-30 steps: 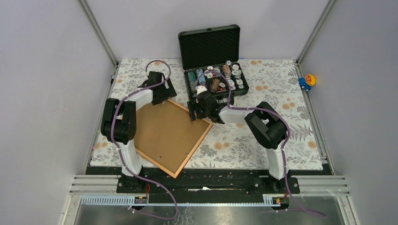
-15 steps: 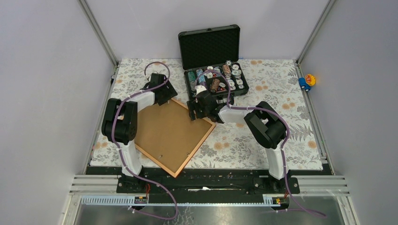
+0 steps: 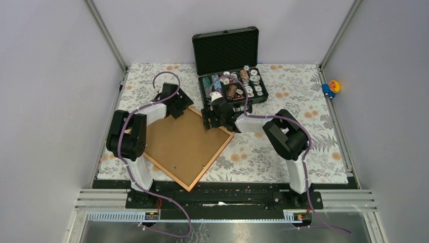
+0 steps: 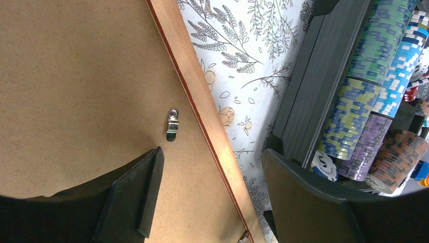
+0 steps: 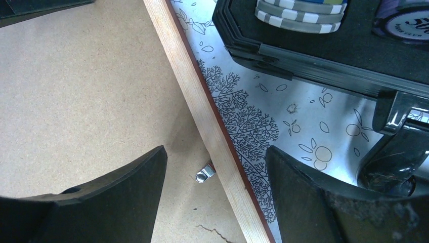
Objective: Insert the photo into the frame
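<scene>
You've got left gripper (image 4: 211, 154) and right gripper (image 5: 215, 152) open, empty, both straddling the frame (image 3: 210, 161) rail; clip (image 4: 172, 124) just inboard.

R fingers (image 5: 126, 197) apart (wide), straddling frame (image 5: 195, 96) rail w/ clip (image 5: 205, 173).

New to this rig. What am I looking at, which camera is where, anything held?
Two robot arms, bolted side by side, each end in a two-finger gripper. The wide picture comes from a fixed camera overhead; the other two from cameras on the wrists. On the floral tablecloth lies a wooden picture frame, back up, brown backing board showing, beside an open black case of poker chips. The left gripper and right gripper both hang open over the frame's far edge. Nothing is held; no photo shows.
</scene>
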Controlling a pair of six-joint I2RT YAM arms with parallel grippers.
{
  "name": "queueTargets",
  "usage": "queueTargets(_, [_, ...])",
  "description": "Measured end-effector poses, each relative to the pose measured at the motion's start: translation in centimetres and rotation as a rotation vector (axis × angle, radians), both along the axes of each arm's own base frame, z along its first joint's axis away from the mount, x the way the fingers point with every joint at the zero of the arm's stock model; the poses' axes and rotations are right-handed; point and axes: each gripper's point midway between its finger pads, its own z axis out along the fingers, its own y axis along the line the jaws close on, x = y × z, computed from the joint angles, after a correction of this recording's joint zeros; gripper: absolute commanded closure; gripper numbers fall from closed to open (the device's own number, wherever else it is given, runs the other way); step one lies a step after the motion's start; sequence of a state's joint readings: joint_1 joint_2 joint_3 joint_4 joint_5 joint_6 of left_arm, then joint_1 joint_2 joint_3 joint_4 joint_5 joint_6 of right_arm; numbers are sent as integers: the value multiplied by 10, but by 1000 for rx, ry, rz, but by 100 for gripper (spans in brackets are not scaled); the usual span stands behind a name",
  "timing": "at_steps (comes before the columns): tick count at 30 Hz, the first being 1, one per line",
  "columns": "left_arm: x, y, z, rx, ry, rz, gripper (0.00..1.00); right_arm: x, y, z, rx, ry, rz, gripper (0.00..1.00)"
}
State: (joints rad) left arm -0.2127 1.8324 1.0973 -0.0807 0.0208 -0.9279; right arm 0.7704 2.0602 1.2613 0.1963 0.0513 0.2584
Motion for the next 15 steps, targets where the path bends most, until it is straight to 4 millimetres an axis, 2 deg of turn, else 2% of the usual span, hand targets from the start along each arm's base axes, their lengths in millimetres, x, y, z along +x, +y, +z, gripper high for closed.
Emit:
queueTargets(5, [0, 0, -2, 5, 18, -1, 27, -1, 1, 0, 3, 3, 5, 23])
queueTargets(15, [22, -2, -5, 65, 35, -36, 28, -1, 2, 0, 5, 4, 8, 24])
